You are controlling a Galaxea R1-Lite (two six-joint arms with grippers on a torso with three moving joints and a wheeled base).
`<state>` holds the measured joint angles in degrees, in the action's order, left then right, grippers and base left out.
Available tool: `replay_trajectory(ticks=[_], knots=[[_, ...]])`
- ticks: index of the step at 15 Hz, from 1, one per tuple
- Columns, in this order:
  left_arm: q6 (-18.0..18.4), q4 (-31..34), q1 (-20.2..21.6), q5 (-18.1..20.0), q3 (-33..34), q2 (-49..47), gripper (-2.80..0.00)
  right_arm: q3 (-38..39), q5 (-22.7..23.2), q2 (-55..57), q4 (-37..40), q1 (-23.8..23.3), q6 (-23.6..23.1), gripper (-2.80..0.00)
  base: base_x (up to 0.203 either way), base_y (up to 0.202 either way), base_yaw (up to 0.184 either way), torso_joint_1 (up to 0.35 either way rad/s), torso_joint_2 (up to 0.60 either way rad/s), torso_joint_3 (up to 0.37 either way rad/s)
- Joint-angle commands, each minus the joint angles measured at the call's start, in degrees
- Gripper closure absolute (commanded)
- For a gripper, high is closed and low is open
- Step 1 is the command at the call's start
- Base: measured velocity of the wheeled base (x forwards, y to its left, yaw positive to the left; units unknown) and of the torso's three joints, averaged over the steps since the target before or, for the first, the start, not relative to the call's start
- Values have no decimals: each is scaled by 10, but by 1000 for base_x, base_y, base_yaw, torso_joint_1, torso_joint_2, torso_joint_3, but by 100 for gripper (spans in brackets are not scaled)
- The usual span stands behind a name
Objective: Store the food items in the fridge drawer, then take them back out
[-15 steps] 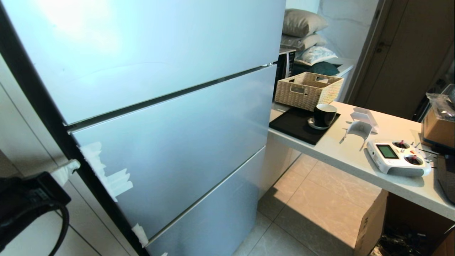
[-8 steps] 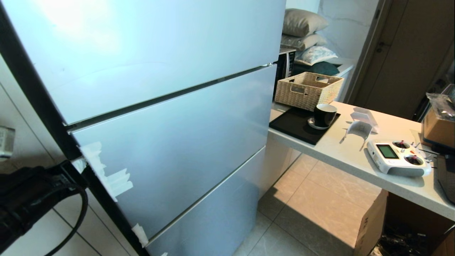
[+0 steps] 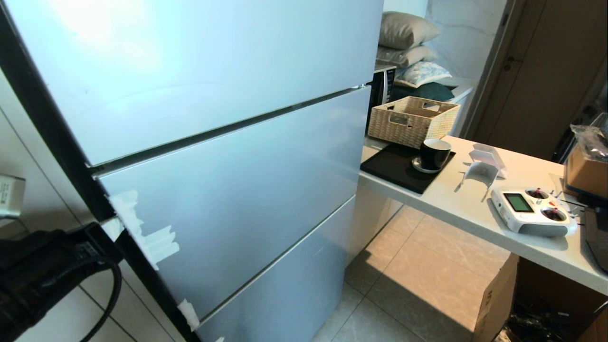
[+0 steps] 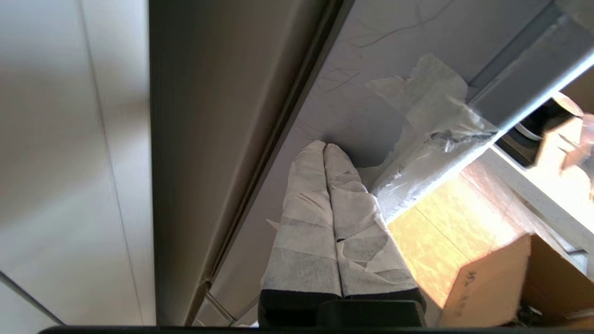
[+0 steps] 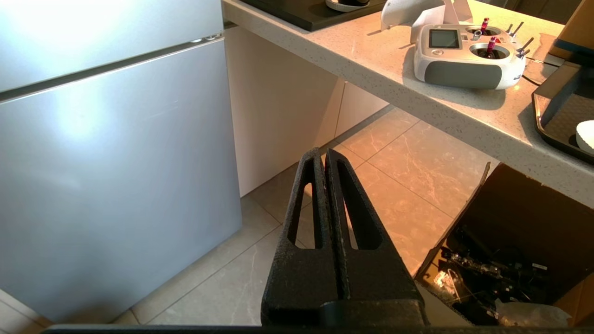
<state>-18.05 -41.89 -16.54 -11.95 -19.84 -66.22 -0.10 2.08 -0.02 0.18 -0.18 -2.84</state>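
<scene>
The food items and the fridge drawer are hidden; the fridge stands closed, its silver-blue middle panel (image 3: pixel 237 190) filling the head view. Torn white tape (image 3: pixel 142 232) sticks to that panel's left edge. My left arm (image 3: pixel 42 270) comes in low on the left beside that edge. My left gripper (image 4: pixel 324 144) is shut with nothing between its white-wrapped fingers, and its tips lie against the panel next to the torn tape (image 4: pixel 431 120). My right gripper (image 5: pixel 324 155) is shut and empty, hanging over the floor tiles to the right of the fridge.
A white counter (image 3: pixel 475 209) juts out right of the fridge. It carries a wicker basket (image 3: pixel 411 118), a black cup (image 3: pixel 433 153) on a black mat and a white remote controller (image 3: pixel 529 211). A cardboard box (image 3: pixel 498 299) sits on the floor below it.
My left arm has moved to the right and slightly down, toward the fridge's left edge and the taped corner. The right arm and the fridge panels are unchanged.
</scene>
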Motion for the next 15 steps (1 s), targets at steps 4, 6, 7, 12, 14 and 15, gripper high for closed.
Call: replay_trajectory(ticks=[4,6,7,12,14,15], knots=[[1,1,-23,56,17,53,0,0,0,0,0,0,-1,0,0,0,0,0,0,0],[2,3,-24,85,23,73,0,0,0,0,0,0,-1,0,0,0,0,0,0,0],[2,4,-24,98,29,78,0,0,0,0,0,0,-1,0,0,0,0,0,0,0],[2,4,-52,178,48,74,0,0,0,0,0,0,-1,0,0,0,0,0,0,0],[2,4,-67,231,69,80,0,0,0,0,0,0,-1,0,0,0,0,0,0,0],[2,4,-71,264,81,87,0,0,0,0,0,0,-1,0,0,0,0,0,0,0]])
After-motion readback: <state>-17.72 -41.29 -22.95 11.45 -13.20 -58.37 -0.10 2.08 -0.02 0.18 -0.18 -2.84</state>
